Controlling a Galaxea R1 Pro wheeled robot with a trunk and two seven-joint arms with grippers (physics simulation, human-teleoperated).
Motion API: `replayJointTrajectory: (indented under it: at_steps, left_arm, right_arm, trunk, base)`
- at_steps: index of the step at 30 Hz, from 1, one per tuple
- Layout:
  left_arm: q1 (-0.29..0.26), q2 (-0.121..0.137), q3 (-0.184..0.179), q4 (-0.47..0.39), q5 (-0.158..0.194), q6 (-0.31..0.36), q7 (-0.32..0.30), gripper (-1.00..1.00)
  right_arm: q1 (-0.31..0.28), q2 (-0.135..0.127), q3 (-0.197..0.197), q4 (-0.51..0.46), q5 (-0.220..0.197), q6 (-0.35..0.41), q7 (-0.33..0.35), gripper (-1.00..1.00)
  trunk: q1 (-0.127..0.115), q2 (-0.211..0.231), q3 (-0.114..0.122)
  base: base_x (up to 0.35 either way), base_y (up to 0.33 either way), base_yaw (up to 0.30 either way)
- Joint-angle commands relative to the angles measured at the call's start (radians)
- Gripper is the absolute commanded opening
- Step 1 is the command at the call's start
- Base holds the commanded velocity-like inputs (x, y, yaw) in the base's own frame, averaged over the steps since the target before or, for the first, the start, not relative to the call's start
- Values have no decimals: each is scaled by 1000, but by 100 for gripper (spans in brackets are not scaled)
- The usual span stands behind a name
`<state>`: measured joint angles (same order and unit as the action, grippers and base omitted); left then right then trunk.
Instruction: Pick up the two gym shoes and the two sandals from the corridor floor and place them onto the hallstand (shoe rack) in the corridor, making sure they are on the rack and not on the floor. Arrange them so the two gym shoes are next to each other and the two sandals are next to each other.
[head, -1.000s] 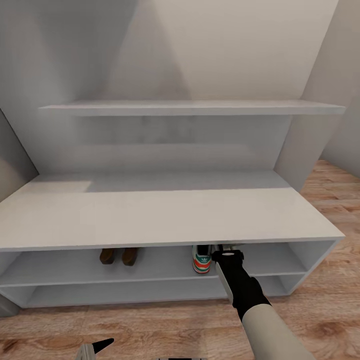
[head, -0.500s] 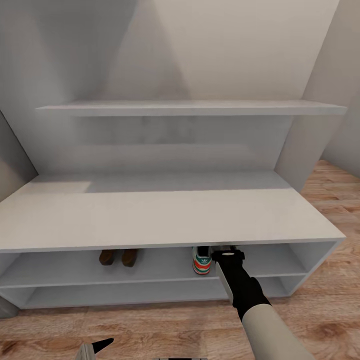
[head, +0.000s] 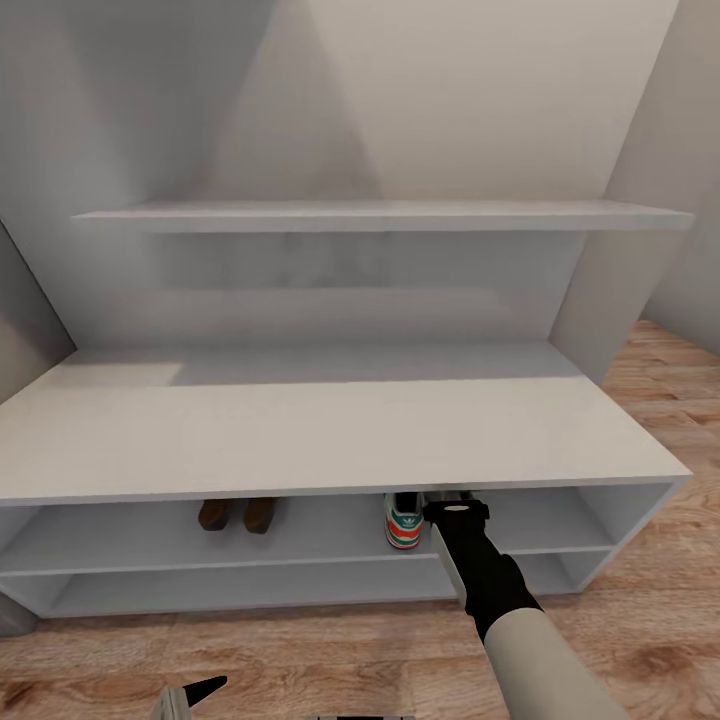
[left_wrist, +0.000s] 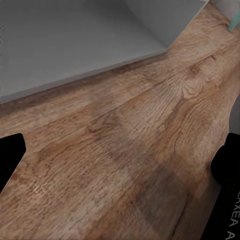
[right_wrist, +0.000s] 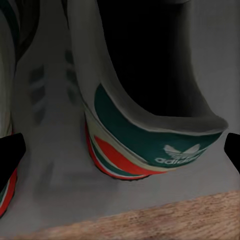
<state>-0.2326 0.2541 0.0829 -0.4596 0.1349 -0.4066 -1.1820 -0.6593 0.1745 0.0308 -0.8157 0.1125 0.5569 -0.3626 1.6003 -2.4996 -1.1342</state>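
Pale wall behind — a teal edge, perhaps a frame.

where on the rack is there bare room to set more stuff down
The hallstand's flat top is bare. The upper shelf is free between the sandals and the gym shoes, and left of the sandals. It is crowded around the right gripper by the shoes.

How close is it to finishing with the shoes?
Nearly done. Both brown leather sandals sit together on the white rack; both white, green-striped sneakers stand side by side there too. The right claw is open at one heel, so only withdrawing seems left.
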Motion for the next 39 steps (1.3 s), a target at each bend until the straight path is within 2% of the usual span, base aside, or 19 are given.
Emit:
replayJointTrajectory:
  at_steps: [1, 7, 34, 39]
  left_arm:
    - [-1, 0, 1, 1, 2, -5, -4, 100]
    - [-1, 1, 1, 1, 3, -6, -4, 100]
    - [-1, 1, 3, 1, 8, -6, -4, 100]
    - [-1, 7, 3, 1, 9, -4, -12, 100]
  right_arm:
    - [0, 0, 1, -1, 10, 9, 1, 100]
    - [0, 0, 1, 1, 10, 9, 1, 100]
    - [0, 0, 3, 1, 10, 9, 1, 100]
    - [-1, 0, 3, 2, 10, 9, 2, 100]
  trunk:
    - [0, 0, -1]
    - [0, 0, -1]
    - [0, 0, -1]
    - [0, 0, -1]
  base:
    - [-53, 0, 0]
    - [-194, 0, 0]
    - [-333, 0, 0]
    - [-132, 0, 0]
